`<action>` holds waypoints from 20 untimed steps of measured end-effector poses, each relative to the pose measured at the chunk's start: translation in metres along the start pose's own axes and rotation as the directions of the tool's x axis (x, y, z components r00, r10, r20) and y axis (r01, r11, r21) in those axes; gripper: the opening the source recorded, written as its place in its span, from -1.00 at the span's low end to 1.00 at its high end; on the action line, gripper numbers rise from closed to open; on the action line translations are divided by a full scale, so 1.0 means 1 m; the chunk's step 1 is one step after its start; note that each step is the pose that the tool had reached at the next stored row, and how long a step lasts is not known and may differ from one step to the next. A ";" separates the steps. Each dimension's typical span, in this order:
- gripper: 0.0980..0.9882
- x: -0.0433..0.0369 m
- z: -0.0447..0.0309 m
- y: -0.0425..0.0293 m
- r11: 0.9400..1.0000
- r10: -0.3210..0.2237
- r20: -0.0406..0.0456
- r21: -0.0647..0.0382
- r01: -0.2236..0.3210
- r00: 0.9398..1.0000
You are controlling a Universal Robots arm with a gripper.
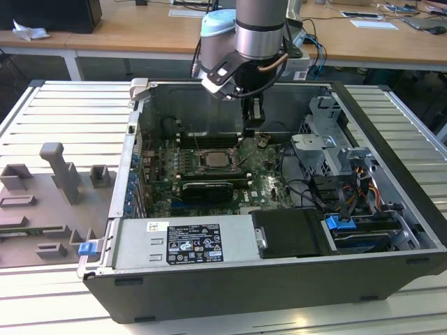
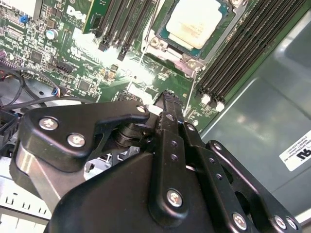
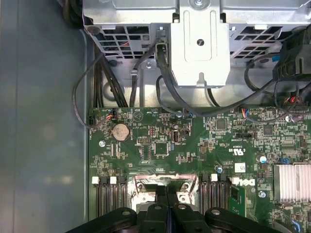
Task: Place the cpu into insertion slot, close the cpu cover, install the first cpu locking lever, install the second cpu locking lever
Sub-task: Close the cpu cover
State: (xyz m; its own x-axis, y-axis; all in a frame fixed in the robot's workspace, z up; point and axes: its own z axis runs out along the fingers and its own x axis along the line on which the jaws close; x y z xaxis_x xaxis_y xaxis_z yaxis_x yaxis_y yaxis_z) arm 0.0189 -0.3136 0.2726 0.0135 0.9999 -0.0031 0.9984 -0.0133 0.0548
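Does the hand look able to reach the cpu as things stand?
Probably yes: the case is open above, the hand hangs close beside the cpu, and nothing appears to cross between them.

Cpu (image 2: 197,22): small flat square, pale silver top, thin green edge. Lies flat in socket on green board. Cpu cover (image 2: 171,51): thin shiny metal frame, down flat around cpu. Cpu top shows through window.
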 end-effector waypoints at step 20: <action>-0.98 0.0010 0.0016 0.0242 1.000 -0.001 0.000 0.007 0.001 1.000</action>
State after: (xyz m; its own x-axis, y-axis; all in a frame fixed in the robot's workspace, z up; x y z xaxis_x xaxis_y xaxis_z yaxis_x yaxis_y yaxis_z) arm 0.0431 -0.3129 0.2723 0.0124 0.9999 -0.0035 0.9988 -0.0122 0.0480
